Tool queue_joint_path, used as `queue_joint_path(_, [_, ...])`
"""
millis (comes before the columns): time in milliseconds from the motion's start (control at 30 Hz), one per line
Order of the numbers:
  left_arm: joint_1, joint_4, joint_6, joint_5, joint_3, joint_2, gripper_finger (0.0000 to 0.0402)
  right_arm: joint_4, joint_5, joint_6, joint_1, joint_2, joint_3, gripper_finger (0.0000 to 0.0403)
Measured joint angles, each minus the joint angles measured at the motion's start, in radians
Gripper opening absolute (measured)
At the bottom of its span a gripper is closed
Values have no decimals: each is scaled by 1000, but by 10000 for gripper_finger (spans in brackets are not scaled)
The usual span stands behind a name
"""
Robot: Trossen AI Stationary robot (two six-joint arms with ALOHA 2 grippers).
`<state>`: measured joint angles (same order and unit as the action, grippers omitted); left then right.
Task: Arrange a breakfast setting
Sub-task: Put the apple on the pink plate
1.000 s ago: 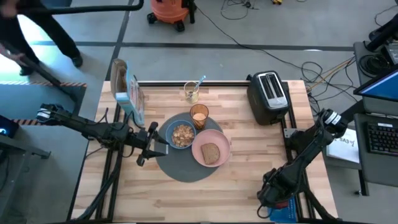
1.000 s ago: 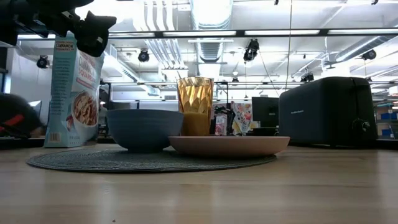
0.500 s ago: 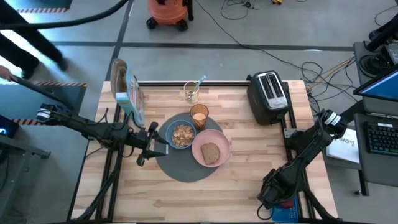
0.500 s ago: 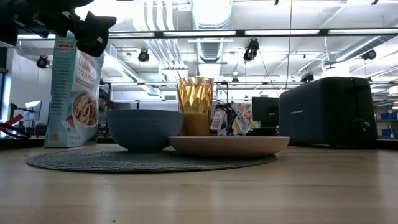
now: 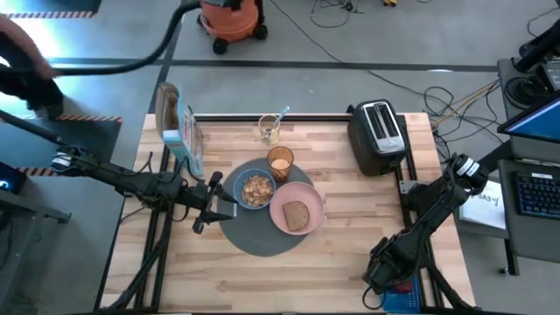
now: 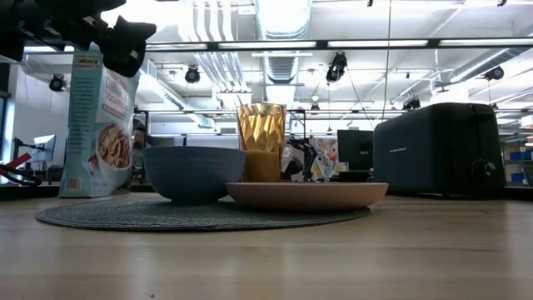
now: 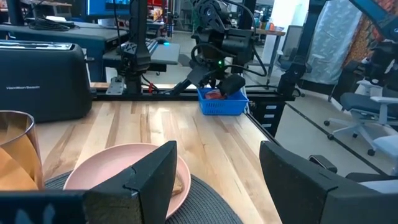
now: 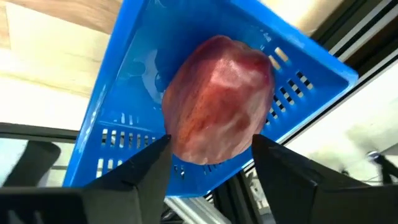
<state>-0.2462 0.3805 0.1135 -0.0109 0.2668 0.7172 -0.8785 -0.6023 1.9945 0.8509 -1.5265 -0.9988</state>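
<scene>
The round grey mat (image 5: 262,217) lies near the middle of the desk (image 5: 332,254). On it sit the blue bowl (image 5: 256,190), filled with cereal, and the pink plate (image 5: 297,210) just beside it, rims close or touching. A toast slice (image 5: 298,215) lies flat on the plate. The amber tumbler (image 5: 280,163) stands upright at the mat's far edge, between bowl and plate. Behind it, off the mat, a clear glass (image 5: 269,129) holds the light-blue spoon (image 5: 281,115), which leans out over the rim. A cereal box (image 5: 178,131) stands upright at the far left of the desk, and a black toaster (image 5: 378,136) stands at the far right.

The left tool (image 5: 223,194) hovers at the mat's left edge, just beside the bowl, its fingers (image 7: 149,180) apart and holding nothing; past them the wrist view shows the plate and the tumbler.

The right arm reaches down to the desk's near right corner, where its tool (image 8: 211,165) hovers just over a blue basket (image 8: 137,68). A red food piece (image 8: 217,102), rounded and glossy, lies in the basket below the two fingers (image 8: 140,174), which stand apart; whether they touch it cannot be told.

A person (image 5: 26,79) shows on the floor beyond the desk's left side.
</scene>
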Motion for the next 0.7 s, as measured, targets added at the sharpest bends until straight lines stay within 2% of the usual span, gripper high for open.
queue_joint_path(233, [0,0,0,0,0,2,213,-2,1,-21,0,0,27,249])
queue_joint_path(700, [0,0,2,0,0,2,213,69,-18,-155,0,4,121,250])
